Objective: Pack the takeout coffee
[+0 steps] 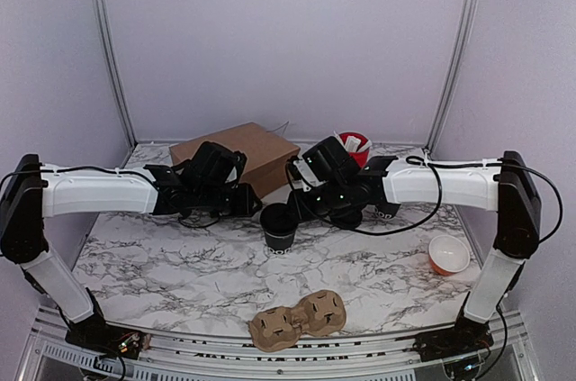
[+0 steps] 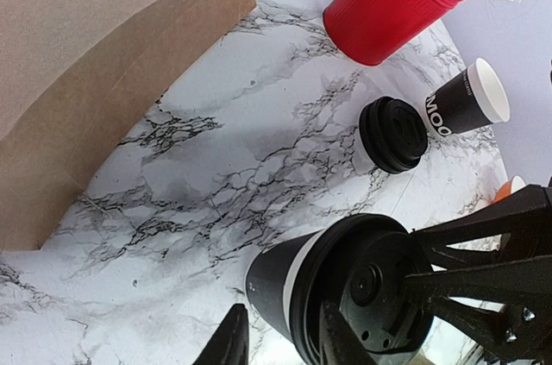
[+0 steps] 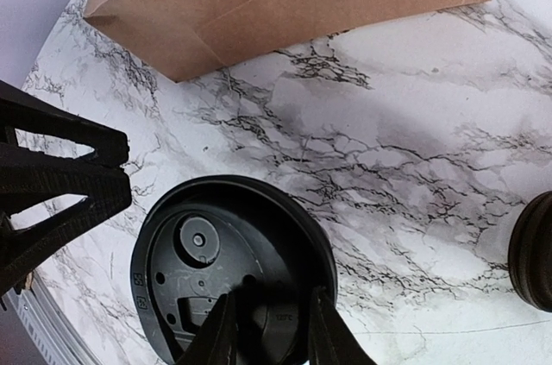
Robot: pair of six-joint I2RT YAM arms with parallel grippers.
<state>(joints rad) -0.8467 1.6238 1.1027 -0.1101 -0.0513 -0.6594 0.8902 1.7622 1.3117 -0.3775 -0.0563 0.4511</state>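
Note:
The takeout coffee cup [image 1: 279, 226] stands upright mid-table, black with white lettering. Its round black lid [image 3: 207, 266] sits on top, and a white band of rim shows under it in the left wrist view [image 2: 297, 283]. My right gripper [image 3: 269, 330] is over the lid's near edge, fingers close together on it. Its fingers [image 2: 470, 253] reach onto the lid from the right in the left wrist view. My left gripper [image 2: 285, 339] is at the cup's left side, fingers apart, one beside the cup wall, one in front of the lid.
A brown paper bag [image 1: 236, 154] lies behind the cup. A red tub of white sachets [image 2: 384, 7], a twin black cup with bare white rim [image 2: 466, 102] and a second black lid [image 2: 392, 134] stand at the right rear. An orange cup [image 1: 448, 255] and a cardboard carrier [image 1: 299, 320] are nearer.

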